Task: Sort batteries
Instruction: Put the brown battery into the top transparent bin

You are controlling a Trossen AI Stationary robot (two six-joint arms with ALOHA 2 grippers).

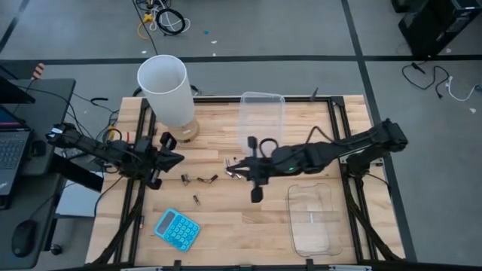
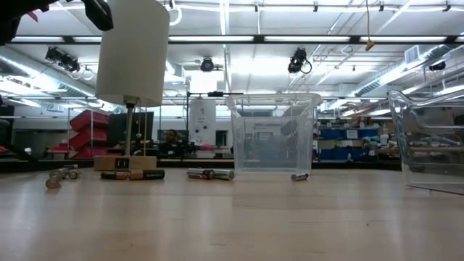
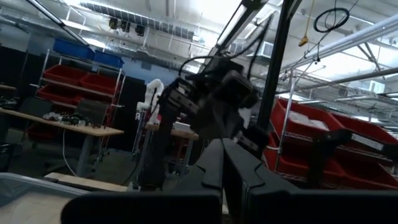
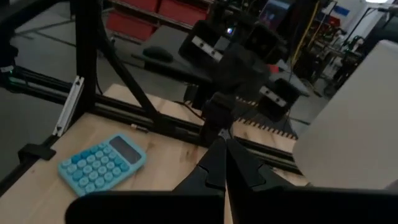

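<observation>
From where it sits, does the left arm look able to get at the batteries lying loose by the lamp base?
Probably yes: the shut left gripper sits beside the batteries, with bare table between; the lamp stands behind.

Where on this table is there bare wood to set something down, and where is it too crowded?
Bare wood lies between the blue calculator and the near clear tub, and in the far right corner beyond the right arm. It is crowded mid-table: batteries scatter between the left gripper and right gripper, with the lamp and far tub behind.
</observation>
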